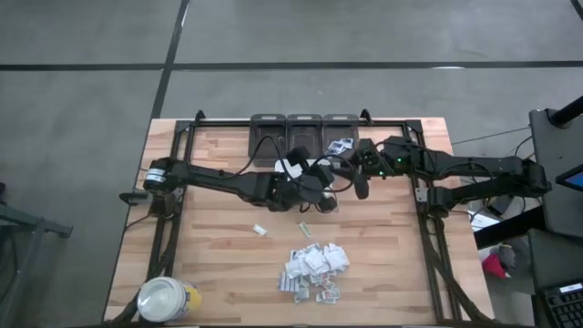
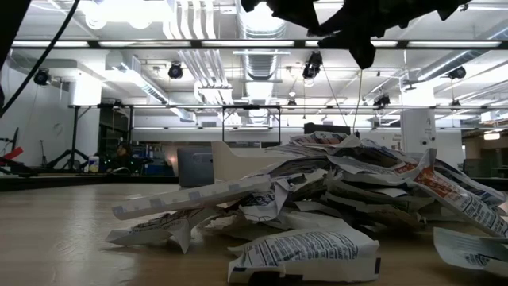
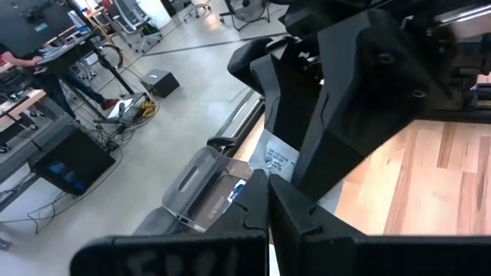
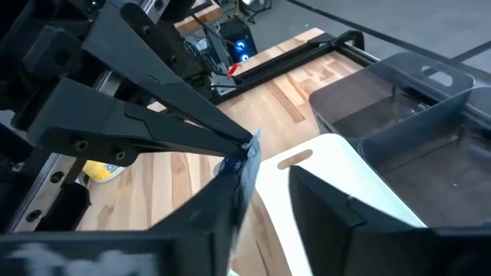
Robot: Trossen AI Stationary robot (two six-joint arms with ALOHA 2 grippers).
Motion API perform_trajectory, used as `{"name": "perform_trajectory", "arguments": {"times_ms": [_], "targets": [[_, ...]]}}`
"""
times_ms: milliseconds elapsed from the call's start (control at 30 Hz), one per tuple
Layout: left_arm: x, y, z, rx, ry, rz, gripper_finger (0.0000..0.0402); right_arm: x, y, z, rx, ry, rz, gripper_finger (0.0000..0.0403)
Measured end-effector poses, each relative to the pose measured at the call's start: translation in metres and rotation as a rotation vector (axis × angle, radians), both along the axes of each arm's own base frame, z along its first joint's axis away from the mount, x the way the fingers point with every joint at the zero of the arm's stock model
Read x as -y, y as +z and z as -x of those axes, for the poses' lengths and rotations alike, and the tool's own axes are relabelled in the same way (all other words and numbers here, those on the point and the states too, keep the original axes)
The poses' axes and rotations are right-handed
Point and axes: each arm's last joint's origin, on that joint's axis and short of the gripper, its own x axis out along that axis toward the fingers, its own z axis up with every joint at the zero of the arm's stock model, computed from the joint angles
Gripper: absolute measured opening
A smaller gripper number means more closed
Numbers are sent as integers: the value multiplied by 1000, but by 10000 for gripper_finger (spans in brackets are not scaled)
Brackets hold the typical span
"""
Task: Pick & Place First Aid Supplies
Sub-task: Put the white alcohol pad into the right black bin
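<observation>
Both arms meet over the far middle of the wooden counter (image 1: 219, 246), above the white tray (image 4: 345, 180). The left hand (image 4: 247, 143) is pinched fully shut on one small packet (image 4: 244, 165) with blue print. The right hand (image 4: 265, 195) comes in around that same packet, fingers partly apart; one finger (image 4: 199, 211) seems to touch it, though that's hard to confirm. The heap of first aid packets (image 1: 314, 271) lies at the near middle of the counter, and two stray sachets sit apart between heap and arms. The yellow jar (image 1: 167, 299) stands at the near left corner.
</observation>
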Motion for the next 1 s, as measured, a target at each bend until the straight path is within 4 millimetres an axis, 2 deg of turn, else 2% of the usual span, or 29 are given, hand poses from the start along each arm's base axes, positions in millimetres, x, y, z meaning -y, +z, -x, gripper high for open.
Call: {"name": "perform_trajectory", "arguments": {"times_ms": [167,200,1000], "targets": [[0,0,0,0,-2,1,0,0,1,1,3,2,12,22],[0,0,0,0,-2,1,0,0,1,1,3,3,16,16],[0,-1,0,-22,-1,-22,0,0,-5,3,-66,-21,18,8]]}}
